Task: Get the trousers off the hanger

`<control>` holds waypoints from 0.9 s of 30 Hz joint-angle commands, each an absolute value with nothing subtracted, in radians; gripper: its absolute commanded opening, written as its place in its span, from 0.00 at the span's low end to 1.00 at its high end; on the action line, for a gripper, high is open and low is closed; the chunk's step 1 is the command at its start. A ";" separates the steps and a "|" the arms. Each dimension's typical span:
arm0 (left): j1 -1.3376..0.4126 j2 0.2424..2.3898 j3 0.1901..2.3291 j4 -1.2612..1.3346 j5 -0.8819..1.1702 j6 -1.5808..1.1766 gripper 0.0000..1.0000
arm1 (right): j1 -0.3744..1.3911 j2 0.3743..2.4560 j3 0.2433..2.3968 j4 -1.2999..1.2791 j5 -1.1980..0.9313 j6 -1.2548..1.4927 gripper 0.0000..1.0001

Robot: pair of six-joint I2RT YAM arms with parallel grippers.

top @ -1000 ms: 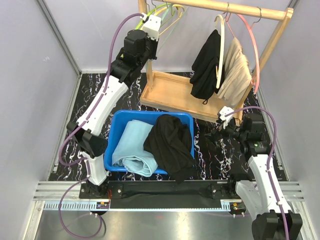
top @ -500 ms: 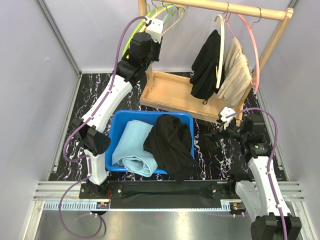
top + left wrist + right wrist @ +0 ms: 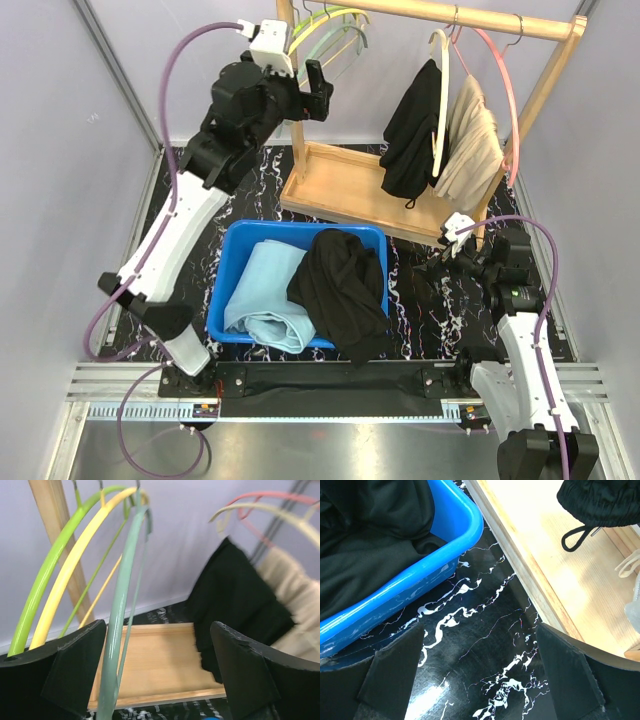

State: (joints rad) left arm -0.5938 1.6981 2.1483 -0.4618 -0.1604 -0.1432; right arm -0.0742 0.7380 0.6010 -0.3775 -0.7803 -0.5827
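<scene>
Top external: left gripper (image 3: 318, 92) at rack (image 3: 460, 15) left end; black trousers (image 3: 410, 135), beige trousers (image 3: 470, 145) hang at rack right; blue trousers (image 3: 265, 295), second black pair (image 3: 340, 285) in bin (image 3: 232, 270) before rack.
Left wrist: jaws wide, hangers (image 3: 120, 605) ahead.
Right wrist: right gripper (image 3: 480, 670) jaws wide beside rack base.

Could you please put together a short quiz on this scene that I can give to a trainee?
1. True or false: the left hand is open.
2. Which pairs hang on the wooden rack? A) a red pair and a white pair; B) black trousers and beige trousers; C) two light blue pairs.
3. How many garments lie in the blue bin?

Key: 1 true. 2 B. 3 two: light blue trousers and another black pair, which spills over the near rim.
</scene>
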 commanded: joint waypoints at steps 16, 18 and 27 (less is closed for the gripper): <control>-0.730 1.811 2.270 -0.322 0.152 -0.632 0.92 | -0.087 0.707 0.597 -0.327 -0.793 -0.597 1.00; -0.752 1.839 2.304 -0.322 0.131 -0.664 0.92 | -0.089 0.704 0.595 -0.325 -0.792 -0.597 1.00; -0.871 1.979 2.399 -0.290 0.003 -0.618 0.93 | -0.092 0.690 0.594 -0.321 -0.790 -0.598 1.00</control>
State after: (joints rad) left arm -0.8356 1.9759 2.3287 -0.3820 0.0517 -0.6289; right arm -0.0834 0.7044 0.5938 -0.3634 -0.7799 -0.5835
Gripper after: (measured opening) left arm 0.930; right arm 0.994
